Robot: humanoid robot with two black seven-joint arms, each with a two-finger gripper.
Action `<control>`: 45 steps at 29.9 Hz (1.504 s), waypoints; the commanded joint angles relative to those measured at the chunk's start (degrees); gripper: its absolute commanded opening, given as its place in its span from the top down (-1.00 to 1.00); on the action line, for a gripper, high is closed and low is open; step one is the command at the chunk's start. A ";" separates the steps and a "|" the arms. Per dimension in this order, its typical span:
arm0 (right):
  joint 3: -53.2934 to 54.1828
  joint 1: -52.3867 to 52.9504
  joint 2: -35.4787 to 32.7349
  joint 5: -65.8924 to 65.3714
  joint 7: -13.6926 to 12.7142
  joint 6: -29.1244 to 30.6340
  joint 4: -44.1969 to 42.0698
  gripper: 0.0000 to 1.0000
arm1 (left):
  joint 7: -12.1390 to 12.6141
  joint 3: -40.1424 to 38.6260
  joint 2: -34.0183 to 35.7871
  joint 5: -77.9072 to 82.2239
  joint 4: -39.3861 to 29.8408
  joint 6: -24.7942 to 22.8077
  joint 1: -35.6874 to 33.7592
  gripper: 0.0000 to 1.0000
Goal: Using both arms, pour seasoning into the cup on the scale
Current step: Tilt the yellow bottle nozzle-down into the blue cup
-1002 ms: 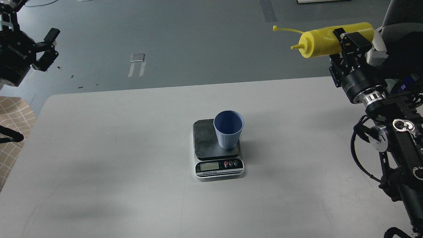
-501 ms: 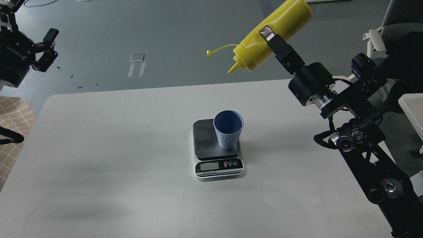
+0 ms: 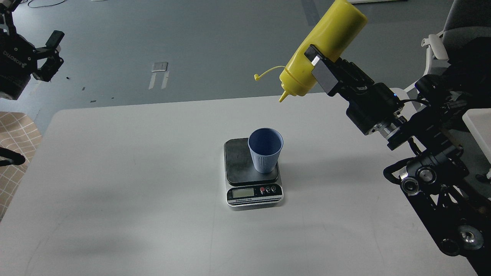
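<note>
The pale blue ribbed cup (image 3: 265, 150) stands upright on the right side of the dark weighing plate of the scale (image 3: 241, 163), at the table's middle. My right gripper (image 3: 320, 69) is shut on the yellow seasoning bottle (image 3: 321, 48), held high and tilted with its nozzle pointing down and left. The nozzle tip is above and a little right of the cup, well clear of it. The cap strap sticks out to the left. My left gripper (image 3: 51, 55) is open and empty, up at the far left, off the table.
The white table (image 3: 134, 184) surrounds the scale on all sides. A checked cloth (image 3: 15, 153) lies past the table's left edge. A white chair or frame (image 3: 433, 46) stands behind the right arm. Grey floor lies beyond the far edge.
My right arm has swung the bottle left toward the cup and tipped it from lying level to nozzle-down. My left gripper has drifted slightly left. Cup and scale have not moved.
</note>
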 commanded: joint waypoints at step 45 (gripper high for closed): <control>-9.58 -2.02 1.51 -6.72 3.48 -7.38 -7.91 1.00 | 0.00 -2.55 -0.26 0.07 -0.35 0.00 1.23 -0.97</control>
